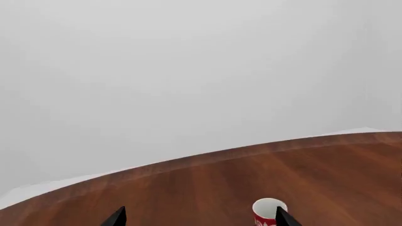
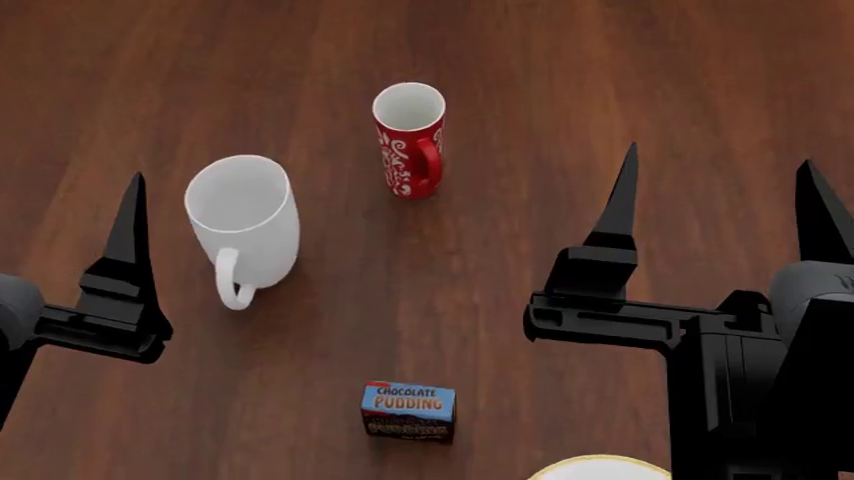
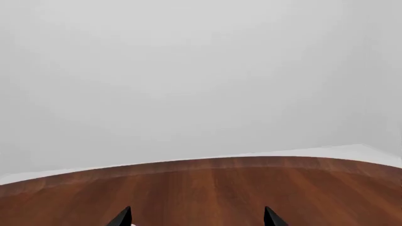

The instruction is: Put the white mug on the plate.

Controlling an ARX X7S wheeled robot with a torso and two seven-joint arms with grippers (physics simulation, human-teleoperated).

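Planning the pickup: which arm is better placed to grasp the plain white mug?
Left. The left gripper, open, hovers beside the plain white mug, handle facing the robot. The right gripper, open and empty, sits beyond the red swirl-patterned mug.

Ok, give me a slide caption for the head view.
White mug, red mug and pudding box on a wooden table, both tools open and empty.

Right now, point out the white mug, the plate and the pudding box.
white mug (image 2: 247, 225): head view, on its outer side wall.
plate (image 2: 601, 468): head view, on the sliver of rim at the bottom edge.
pudding box (image 2: 408, 410): head view, on its printed front face.
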